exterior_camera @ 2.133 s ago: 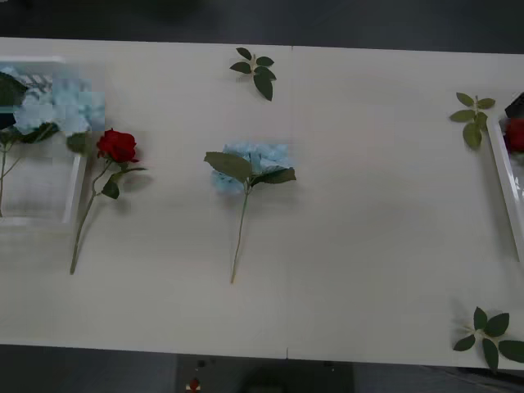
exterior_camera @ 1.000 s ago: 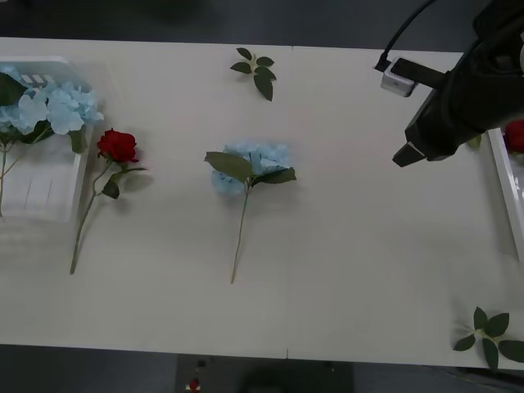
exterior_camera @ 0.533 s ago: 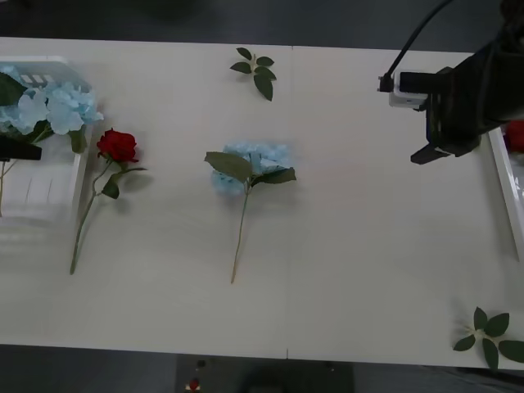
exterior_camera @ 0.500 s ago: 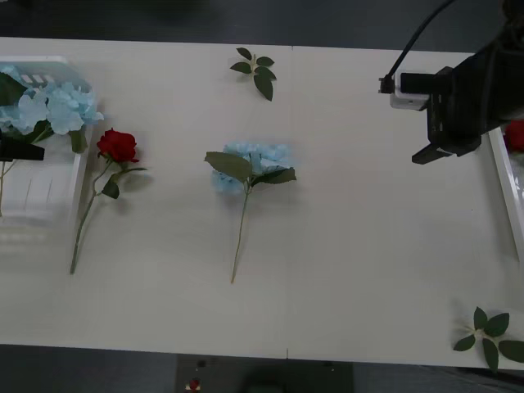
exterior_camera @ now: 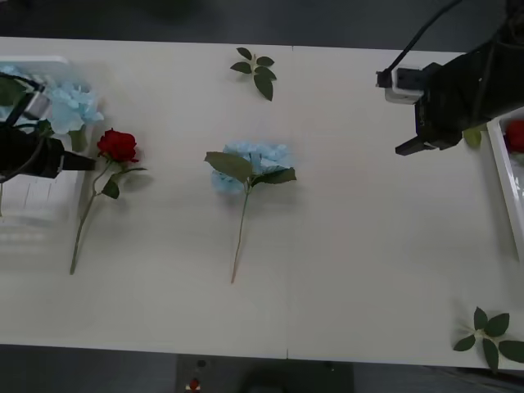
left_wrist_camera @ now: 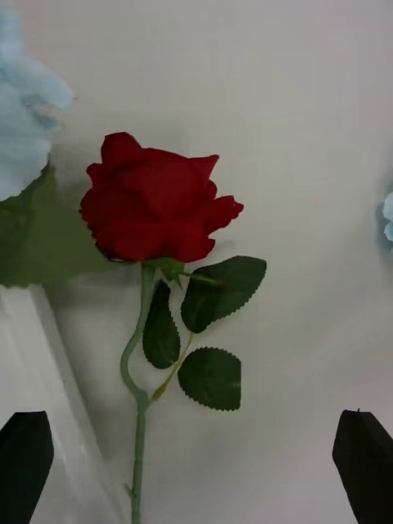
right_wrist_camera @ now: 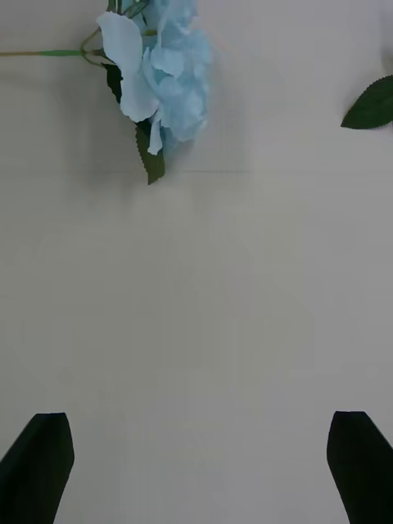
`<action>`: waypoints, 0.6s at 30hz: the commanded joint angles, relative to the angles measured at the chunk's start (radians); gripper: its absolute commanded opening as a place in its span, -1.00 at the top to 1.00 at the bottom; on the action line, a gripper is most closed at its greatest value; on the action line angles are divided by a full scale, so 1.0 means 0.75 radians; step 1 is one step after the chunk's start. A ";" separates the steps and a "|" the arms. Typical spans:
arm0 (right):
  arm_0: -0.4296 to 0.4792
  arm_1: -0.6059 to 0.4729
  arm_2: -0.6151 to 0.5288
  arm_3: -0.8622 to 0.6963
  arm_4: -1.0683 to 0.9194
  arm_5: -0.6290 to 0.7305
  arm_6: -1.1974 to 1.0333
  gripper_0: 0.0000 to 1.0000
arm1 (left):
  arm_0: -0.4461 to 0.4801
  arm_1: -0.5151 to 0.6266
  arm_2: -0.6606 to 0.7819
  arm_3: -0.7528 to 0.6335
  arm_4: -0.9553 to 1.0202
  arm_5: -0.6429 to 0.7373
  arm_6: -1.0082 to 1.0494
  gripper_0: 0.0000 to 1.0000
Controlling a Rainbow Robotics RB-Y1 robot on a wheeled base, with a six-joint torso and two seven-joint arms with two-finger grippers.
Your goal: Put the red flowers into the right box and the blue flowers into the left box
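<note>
At the far left of the table [exterior_camera: 344, 262] sits the left box [exterior_camera: 49, 209], a translucent tray holding blue flowers [exterior_camera: 72, 106] at its far end. The left claw [exterior_camera: 82, 162] hangs over the box's right rim, pointing right at a red rose [exterior_camera: 118, 146]; in its wrist view the black fingertips [left_wrist_camera: 24, 454] stand wide apart, released, with nothing between them. The rose lies flat on the table just right of the box, bloom far, stem running near and slightly left. A lone blue flower [exterior_camera: 250, 168] lies mid-table, well apart from the rose, its stem pointing near. A leaf sprig [exterior_camera: 255, 71] rests at the far edge beyond it. The right claw [exterior_camera: 407, 147] hovers over the right part of the table, beside the right box [exterior_camera: 506, 180], also released: its two fingertips [right_wrist_camera: 37, 467] sit at opposite corners over bare table. A red bloom [exterior_camera: 516, 135] lies in the right box. Another sprig [exterior_camera: 491, 332] lies at the near right corner.
</note>
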 commanded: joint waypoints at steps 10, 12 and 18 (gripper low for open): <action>0.123 -0.030 -0.024 0.049 -0.382 -0.034 0.165 -0.82 | -0.095 -0.071 -0.082 -0.002 -0.107 -0.109 0.053 -1.00; 0.127 -0.028 -0.024 0.053 -0.399 -0.028 0.165 -0.83 | -0.095 -0.077 -0.082 -0.002 -0.134 -0.109 0.061 -1.00; 0.150 -0.024 -0.024 0.053 -0.407 -0.014 0.165 -0.83 | -0.095 -0.081 -0.133 0.000 -0.187 -0.168 0.092 -1.00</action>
